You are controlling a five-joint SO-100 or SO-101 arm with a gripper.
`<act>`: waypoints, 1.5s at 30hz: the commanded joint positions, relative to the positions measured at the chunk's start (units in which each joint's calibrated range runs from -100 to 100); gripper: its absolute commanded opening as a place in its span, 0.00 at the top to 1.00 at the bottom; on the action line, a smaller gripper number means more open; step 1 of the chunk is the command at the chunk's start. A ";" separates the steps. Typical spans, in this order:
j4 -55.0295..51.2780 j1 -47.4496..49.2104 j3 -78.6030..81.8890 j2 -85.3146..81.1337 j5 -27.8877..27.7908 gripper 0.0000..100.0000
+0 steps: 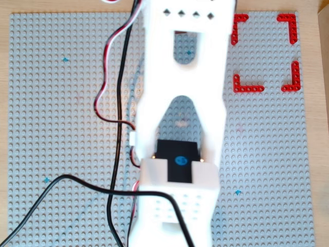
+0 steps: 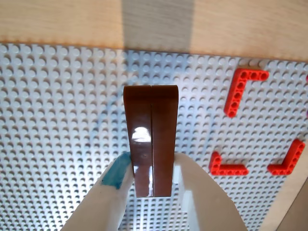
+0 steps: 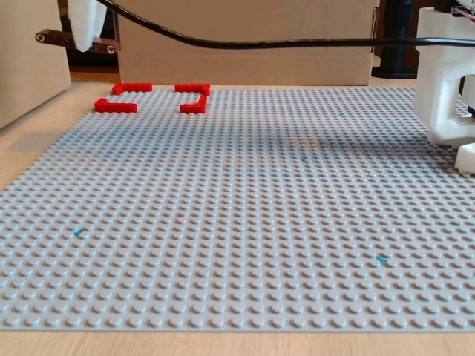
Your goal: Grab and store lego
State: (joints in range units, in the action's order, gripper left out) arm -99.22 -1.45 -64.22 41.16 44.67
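My gripper [image 2: 151, 171] is shut on the reddish-brown lego brick [image 2: 151, 134], which has a smooth glossy top with a seam down its middle. The white fingers [image 2: 113, 190] clamp its near end, and the left one carries a blue mark. In the fixed view the gripper [image 3: 84, 38] holds the brick [image 3: 52, 37] level, high above the far left corner of the grey baseplate [image 3: 237, 222]. In the overhead view the white arm [image 1: 182, 128] hides both gripper and brick.
Red L-shaped corner pieces [image 1: 239, 28] [image 1: 289, 25] [image 1: 247, 86] [image 1: 293, 80] frame a square at the plate's top right in the overhead view, to the right of the brick in the wrist view [image 2: 240, 89]. Cables [image 1: 115, 128] cross the plate. A cardboard wall [image 3: 245, 59] stands behind.
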 commanded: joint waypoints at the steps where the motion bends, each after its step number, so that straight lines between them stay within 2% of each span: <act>1: -0.60 -3.44 0.88 -1.03 -2.26 0.98; 7: -0.52 -9.30 2.15 -0.60 -6.34 0.98; 20: 0.62 -20.51 1.42 2.78 -10.94 0.98; 45: 3.84 -18.87 1.42 12.95 -11.35 0.98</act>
State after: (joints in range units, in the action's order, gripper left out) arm -95.94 -20.52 -61.78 54.63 33.26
